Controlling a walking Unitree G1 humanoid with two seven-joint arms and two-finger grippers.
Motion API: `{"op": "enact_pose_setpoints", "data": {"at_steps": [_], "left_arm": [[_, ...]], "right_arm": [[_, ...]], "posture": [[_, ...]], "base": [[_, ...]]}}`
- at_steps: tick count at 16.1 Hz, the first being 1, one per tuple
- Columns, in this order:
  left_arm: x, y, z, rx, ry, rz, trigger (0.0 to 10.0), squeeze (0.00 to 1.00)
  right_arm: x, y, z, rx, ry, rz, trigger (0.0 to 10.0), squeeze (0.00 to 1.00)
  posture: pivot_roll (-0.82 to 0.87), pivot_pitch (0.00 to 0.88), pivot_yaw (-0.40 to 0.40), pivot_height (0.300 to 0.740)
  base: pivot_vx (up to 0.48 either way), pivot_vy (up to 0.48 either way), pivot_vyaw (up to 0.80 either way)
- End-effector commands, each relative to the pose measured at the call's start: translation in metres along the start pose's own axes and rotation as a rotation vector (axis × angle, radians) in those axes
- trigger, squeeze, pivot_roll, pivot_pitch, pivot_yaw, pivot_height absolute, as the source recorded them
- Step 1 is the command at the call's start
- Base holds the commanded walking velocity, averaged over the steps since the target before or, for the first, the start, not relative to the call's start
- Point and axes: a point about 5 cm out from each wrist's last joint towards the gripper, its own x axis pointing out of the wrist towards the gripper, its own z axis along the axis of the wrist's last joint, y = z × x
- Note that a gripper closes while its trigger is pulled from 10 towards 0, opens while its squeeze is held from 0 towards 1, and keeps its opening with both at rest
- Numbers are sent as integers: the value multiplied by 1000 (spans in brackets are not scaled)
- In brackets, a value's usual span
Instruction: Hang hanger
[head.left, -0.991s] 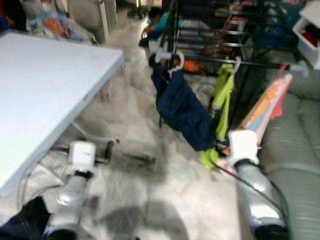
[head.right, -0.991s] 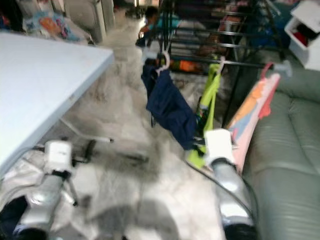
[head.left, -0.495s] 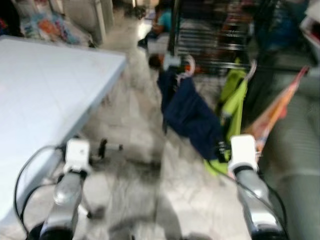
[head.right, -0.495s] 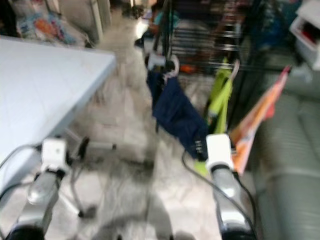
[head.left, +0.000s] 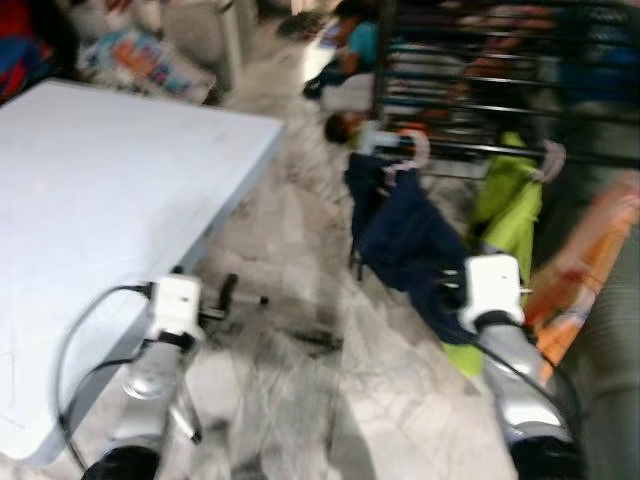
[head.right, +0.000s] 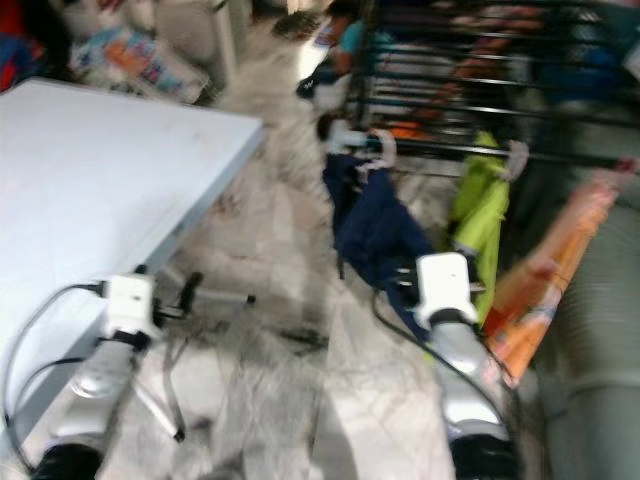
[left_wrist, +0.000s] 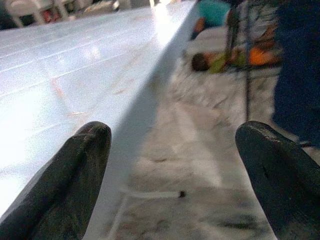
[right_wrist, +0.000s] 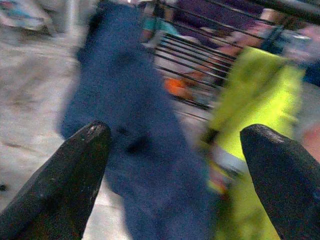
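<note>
A pale hanger (head.left: 408, 152) carrying a navy garment (head.left: 405, 240) hangs tilted on the rack's rail (head.left: 480, 150).

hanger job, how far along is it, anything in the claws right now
Looks done: a navy garment, a lime one and an orange one hang on hangers from the rack's rail. In hand: nothing; the left claw by the white table and the right claw facing the clothes are both open and empty. What's left can't be judged.
</note>
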Motion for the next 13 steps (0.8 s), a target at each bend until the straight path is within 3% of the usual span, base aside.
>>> {"op": "enact_pose_setpoints", "data": {"at_steps": [1,4,8,13], "left_arm": [[4,-4,3,-12,-8,-13,10000,0],[6,-9,6,14,-29,-42,10000,0],[6,-12,5,2,-18,-53,10000,0],[6,-15,-2,-21,36,-79,10000,0]], "right_arm": [[-1,-6,-1,-13,-3,-6,10000,0],[-1,-5,-1,-26,-11,-1,10000,0],[0,-10,0,-56,-13,-29,10000,0],[5,-22,-8,-144,45,-20,10000,0]], "posture": [[-38,0,48,740],[-42,0,46,740],[-47,0,43,740],[-50,0,40,740]], "base": [[390,281,0],[396,270,0],[388,0,0],[0,0,0]]}}
